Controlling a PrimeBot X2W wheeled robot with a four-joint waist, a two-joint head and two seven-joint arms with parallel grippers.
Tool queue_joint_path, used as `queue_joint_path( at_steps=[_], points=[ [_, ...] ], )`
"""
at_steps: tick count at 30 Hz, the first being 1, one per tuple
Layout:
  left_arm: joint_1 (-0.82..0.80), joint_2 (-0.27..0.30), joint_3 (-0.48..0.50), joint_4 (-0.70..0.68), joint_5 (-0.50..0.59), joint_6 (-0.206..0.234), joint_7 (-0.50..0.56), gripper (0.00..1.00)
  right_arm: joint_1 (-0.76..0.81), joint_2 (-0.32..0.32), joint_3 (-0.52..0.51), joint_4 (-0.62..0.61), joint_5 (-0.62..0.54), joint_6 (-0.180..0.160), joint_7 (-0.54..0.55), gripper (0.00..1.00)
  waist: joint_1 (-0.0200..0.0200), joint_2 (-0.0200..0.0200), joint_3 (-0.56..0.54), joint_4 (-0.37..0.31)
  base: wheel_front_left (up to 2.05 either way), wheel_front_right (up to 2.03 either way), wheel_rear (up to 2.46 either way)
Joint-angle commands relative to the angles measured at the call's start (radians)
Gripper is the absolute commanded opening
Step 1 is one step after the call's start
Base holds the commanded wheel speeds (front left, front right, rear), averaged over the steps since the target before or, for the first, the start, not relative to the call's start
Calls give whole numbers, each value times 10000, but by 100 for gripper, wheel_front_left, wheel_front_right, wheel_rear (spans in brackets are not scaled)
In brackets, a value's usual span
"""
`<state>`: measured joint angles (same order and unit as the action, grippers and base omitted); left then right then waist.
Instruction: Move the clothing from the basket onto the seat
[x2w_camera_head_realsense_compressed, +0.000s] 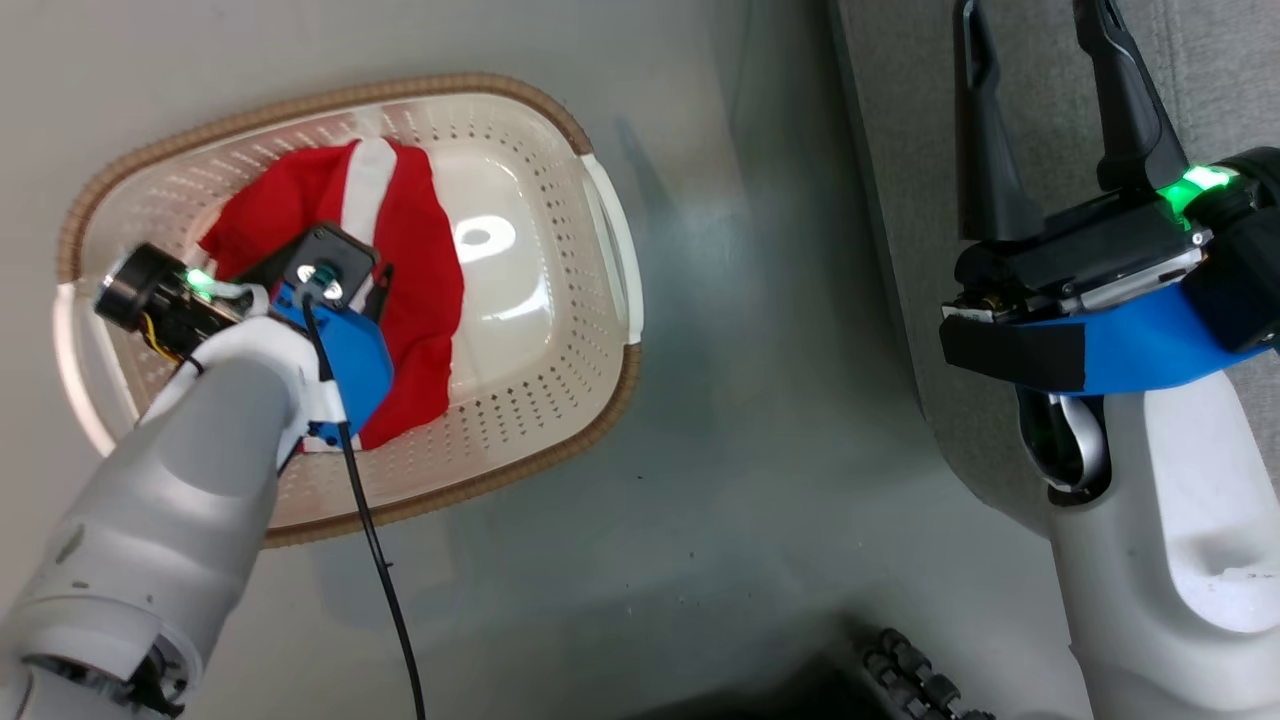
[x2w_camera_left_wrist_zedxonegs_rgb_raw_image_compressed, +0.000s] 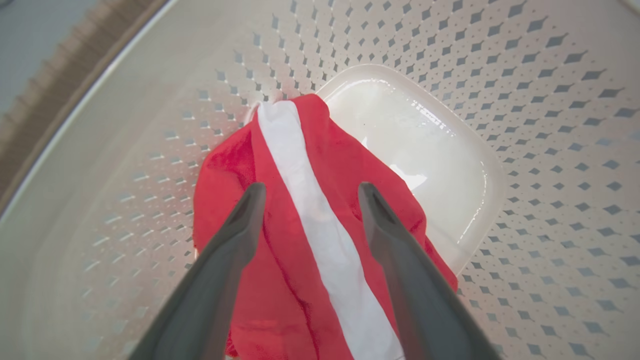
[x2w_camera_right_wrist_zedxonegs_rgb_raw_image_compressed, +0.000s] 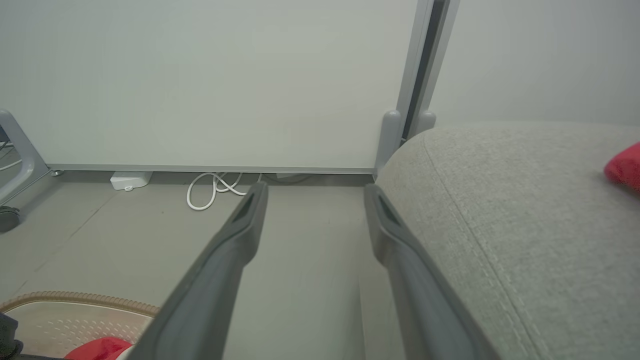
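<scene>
Red clothing (x2w_camera_left_wrist_zedxonegs_rgb_raw_image_compressed: 340, 160) under wide-spread left end effector (x2w_camera_left_wrist_zedxonegs_rgb_raw_image_compressed: 311, 187), right end effector (x2w_camera_right_wrist_zedxonegs_rgb_raw_image_compressed: 315, 188) parted, empty

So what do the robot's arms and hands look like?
Both arms have pale grey-white shells, blue wrist bands and green lights. The left gripper and right gripper each have two long dark fingers. A black cable runs down the left arm.

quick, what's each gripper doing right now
left gripper: open, over the striped garment in the basket, holding nothing.
right gripper: open, empty, by the seat edge.
</scene>
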<state>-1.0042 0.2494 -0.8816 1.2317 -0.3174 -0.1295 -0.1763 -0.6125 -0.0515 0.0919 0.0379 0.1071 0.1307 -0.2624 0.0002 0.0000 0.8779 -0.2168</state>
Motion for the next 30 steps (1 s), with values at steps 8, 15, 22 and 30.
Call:
queue_joint_path(
  at_steps=[8,15,22,30],
  points=[
    [-959,339,-255,401,-43,107,567,100,-246,17,71,-603,80,1,-36,100,-2,0,1115,-365,0,0,0],
    [-1434,467,-290,522,-26,514,970,100,-277,16,146,-864,161,1,-38,100,-2,0,1687,-438,0,0,0],
    [-1737,477,-482,562,29,633,1367,100,-337,17,176,-983,262,1,-36,100,-2,0,2058,-525,0,0,0],
    [-1853,389,-635,586,74,809,1778,100,-203,12,25,-1006,269,1,-21,100,-2,0,2223,-559,0,0,0]
  ],
)
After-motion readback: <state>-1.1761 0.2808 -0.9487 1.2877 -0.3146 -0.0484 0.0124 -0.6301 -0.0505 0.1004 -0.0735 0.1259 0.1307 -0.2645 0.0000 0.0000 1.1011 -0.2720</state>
